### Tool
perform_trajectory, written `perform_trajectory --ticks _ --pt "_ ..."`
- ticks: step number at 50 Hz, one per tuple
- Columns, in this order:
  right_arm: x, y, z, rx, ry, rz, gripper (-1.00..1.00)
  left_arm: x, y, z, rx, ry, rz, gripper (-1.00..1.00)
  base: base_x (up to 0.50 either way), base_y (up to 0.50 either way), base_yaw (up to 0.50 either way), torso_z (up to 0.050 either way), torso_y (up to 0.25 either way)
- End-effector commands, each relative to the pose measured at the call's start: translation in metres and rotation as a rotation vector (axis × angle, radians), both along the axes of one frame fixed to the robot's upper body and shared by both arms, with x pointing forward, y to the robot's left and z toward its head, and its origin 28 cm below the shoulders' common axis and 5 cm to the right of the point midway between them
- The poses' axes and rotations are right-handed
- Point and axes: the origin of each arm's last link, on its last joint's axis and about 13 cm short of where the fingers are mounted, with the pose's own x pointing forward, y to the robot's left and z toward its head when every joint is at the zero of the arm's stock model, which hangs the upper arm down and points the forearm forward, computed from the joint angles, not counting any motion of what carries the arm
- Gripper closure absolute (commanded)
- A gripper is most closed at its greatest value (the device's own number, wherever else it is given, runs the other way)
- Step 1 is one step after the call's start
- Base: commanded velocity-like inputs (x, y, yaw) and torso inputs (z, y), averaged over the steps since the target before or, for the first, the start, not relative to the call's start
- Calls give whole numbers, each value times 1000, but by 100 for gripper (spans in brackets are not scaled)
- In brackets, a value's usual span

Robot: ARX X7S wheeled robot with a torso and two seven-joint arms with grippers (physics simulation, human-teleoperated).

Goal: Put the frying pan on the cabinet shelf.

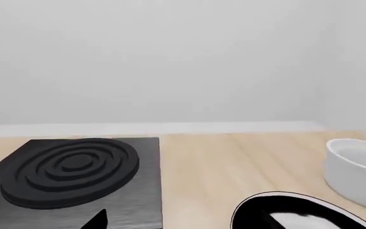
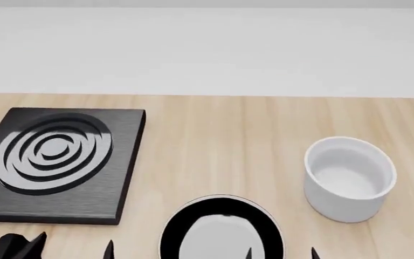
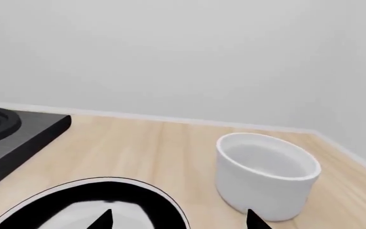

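The frying pan sits on the pale wooden counter at the near edge of the head view, round and black with a thin silvery rim and a glossy inside that throws back a bright patch of light. Taking the pan as the landmark, the black square slab with raised rings lies off to its left and a little farther back, and the white bowl stands to its right, apart from it. The right gripper shows only as two dark finger tips, spread with a clear gap, one over the pan's right rim and the other toward the bowl, so it looks parted and holds nothing. The left gripper also shows only as dark tips to the pan's left, near the slab's front edge; I cannot tell how its jaws stand. The right arm seems the nearer one, already hanging over the pan's rim. The handle is out of sight below the frame, so the pan's long axis cannot be read, though it likely points back toward the robot. The slab looks matte and brushed, the bowl smooth, thick-walled and cylindrical, the counter softly grained. No cabinet shelf is in sight.
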Motion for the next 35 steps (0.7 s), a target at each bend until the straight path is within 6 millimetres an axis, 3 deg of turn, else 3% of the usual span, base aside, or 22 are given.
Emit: perform_trajectory --ticks 1,6,13,24,35 --pt "-1 -1 1 -3 -2 -9 -100 -21 -11 42 -6 -3 -91 -100 0 0 0 0 0" --pt "-1 -1 1 -5 -2 -8 -100 -30 -16 62 35 64 -143 -100 0 0 0 0 0" --pt "-1 -1 0 -9 1 -9 -100 -41 -22 75 105 101 -231 -100 0 0 0 0 0" --pt "-1 -1 0 -11 3 -12 -100 -48 -31 54 183 207 -278 -100 0 0 0 0 0" --pt "-1 -2 0 -11 4 -14 -100 -53 -33 46 233 259 -297 -100 0 0 0 0 0"
